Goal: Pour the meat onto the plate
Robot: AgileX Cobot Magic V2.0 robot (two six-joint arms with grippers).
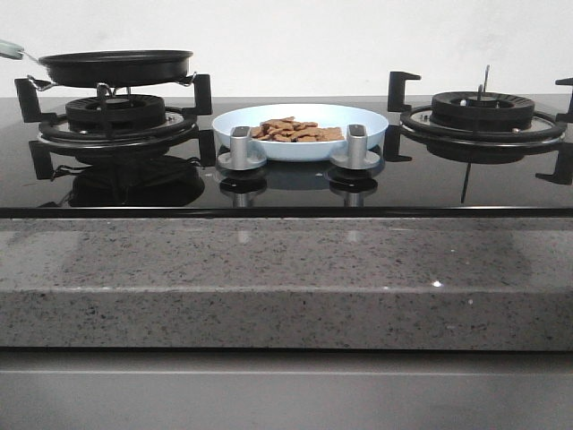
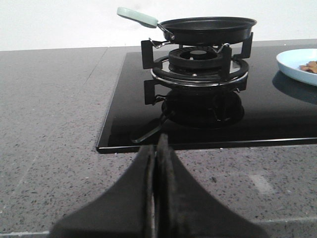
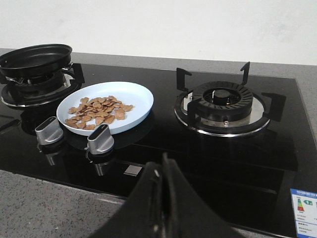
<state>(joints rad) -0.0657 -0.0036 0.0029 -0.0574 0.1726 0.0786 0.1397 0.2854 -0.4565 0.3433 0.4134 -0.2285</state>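
**Operator:** Where's the meat right now?

**Observer:** You'll find the meat (image 1: 297, 131) heaped inside the pale blue plate (image 1: 367, 121), a spread of thin reddish-brown slices lying toward the plate's middle. The plate sits on the black glass hob (image 1: 421, 175), just behind the two silver control knobs (image 1: 241, 149), between the left burner (image 1: 115, 115) and the right burner (image 1: 483, 109).

**Operator:** And the frying pan?

**Observer:** The black frying pan (image 1: 116, 65) rests level on the left burner's pan supports, to the left of the plate and apart from it. Its pale green handle (image 2: 137, 16) points away from the plate. From the right wrist view you can see into the pan, which looks empty.

**Operator:** What are my arms doing?

**Observer:** Your left gripper (image 2: 156, 148) hangs over the speckled grey table (image 2: 49, 129), in front of the hob's edge and facing the left burner; its jaws are pressed together with nothing between them. Your right gripper (image 3: 163, 168) sits over the hob's front edge, nearer you than the plate; its jaws are together too, holding nothing. Neither arm shows in the front view.

**Operator:** Anything else near the plate?

**Observer:** The two control knobs just in front of it, and the frying pan to its left. There's also a label (image 3: 303, 219) stuck on the hob's corner, well apart from the plate.
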